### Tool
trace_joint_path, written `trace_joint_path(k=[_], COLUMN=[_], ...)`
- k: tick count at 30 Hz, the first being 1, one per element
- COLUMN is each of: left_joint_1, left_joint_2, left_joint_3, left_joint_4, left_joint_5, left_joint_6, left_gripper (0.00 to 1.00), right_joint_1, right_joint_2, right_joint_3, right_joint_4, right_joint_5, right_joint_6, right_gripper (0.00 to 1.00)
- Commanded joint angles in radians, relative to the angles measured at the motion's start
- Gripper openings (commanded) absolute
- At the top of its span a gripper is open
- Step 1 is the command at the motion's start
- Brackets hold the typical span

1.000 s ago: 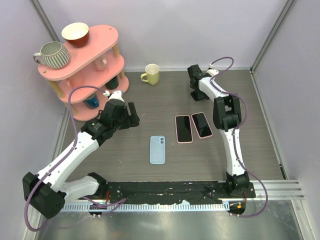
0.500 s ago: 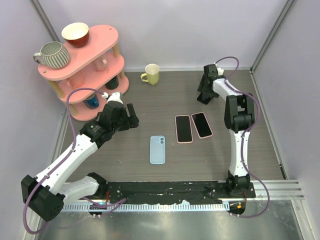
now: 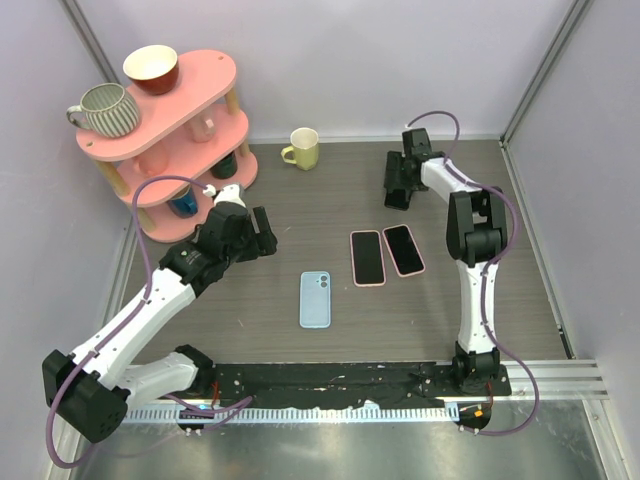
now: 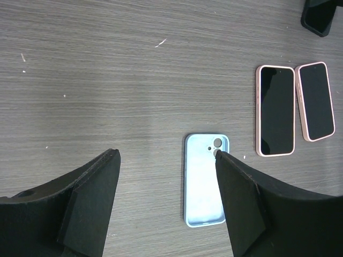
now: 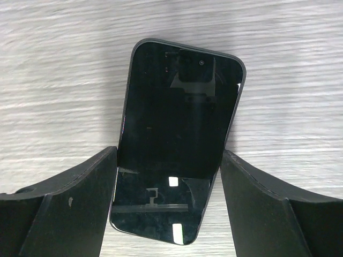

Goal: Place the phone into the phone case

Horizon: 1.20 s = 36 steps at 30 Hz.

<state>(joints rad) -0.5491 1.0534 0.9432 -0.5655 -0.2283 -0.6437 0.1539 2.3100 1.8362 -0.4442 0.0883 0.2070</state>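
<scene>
My right pincer [image 3: 398, 193] reaches to the far right part of the dark wood-grain tabletop [image 3: 300, 200], where it is closed on a flat, glossy black phone [image 5: 179, 123] with rounded corners. In the right wrist view its two black fingers [image 5: 69, 209] press against the phone's two long edges, with the near half of the screen between them. I cannot tell whether the phone rests on the tabletop or is lifted just off it. My left pincer [image 3: 258, 232] hovers over the left middle of the tabletop with its jaws spread wide and nothing between them. Looking down through that gap in the left wrist view, I see the soft pale blue phone case [image 4: 205, 179] lying flat, its camera cut-out at the far end. The case lies near the middle of the tabletop, towards the near edge, well apart from the phone. Between case and phone lie two more pink-edged phones with dark screens, one [image 3: 367, 257] just beside the other [image 3: 404, 250], the right one slightly angled. At the far left stands a pink three-tier shelf [image 3: 190, 100] holding cups and bowls, and a pale yellow mug [image 3: 302, 148] sits near the back wall.
</scene>
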Motion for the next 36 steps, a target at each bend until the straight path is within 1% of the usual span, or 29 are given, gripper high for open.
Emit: trace_joint_path(k=[1,6,11,14,20,26,30,31,36], left_joint_1=[-0.002,-0.002,-0.002,-0.002,-0.002,-0.002,0.0,-0.002,0.0], left_joint_2=[-0.016,-0.033,-0.044,-0.062,-0.093,-0.099,-0.098,-0.098,-0.134], left_joint_3=[0.012,0.012,-0.014,-0.04,-0.038,-0.032,-0.046,-0.047,-0.047], left_joint_4=[0.027,0.024,0.006,-0.004,-0.016,-0.045,-0.063,-0.068,-0.115], left_joint_5=[-0.036,-0.057,-0.04,-0.045,-0.086,-0.12,-0.132,-0.135,-0.207], left_joint_6=[0.016,0.024,0.003,-0.007,0.006,0.019,-0.022,-0.028,-0.057], left_gripper=[0.76,0.75,0.75,0.75,0.75,0.76,0.76,0.76,0.77], right_joint_1=[0.114,0.19,0.21,0.223,0.26,0.309,0.343,0.367,0.455], right_joint_2=[0.026,0.049,0.06,0.045,0.017,-0.052,-0.115,-0.145,-0.25], right_joint_3=[-0.015,0.035,0.066,0.064,0.063,0.015,-0.02,-0.032,-0.173], right_joint_4=[-0.027,-0.021,-0.031,-0.034,-0.063,-0.082,-0.083,-0.082,-0.039], right_joint_5=[-0.156,-0.101,-0.137,-0.156,-0.182,-0.153,-0.14,-0.139,-0.101], right_joint_6=[-0.032,0.002,0.072,0.081,0.094,0.117,0.15,0.16,0.23], right_gripper=[0.71,0.71,0.7,0.7,0.69,0.68,0.67,0.67,0.67])
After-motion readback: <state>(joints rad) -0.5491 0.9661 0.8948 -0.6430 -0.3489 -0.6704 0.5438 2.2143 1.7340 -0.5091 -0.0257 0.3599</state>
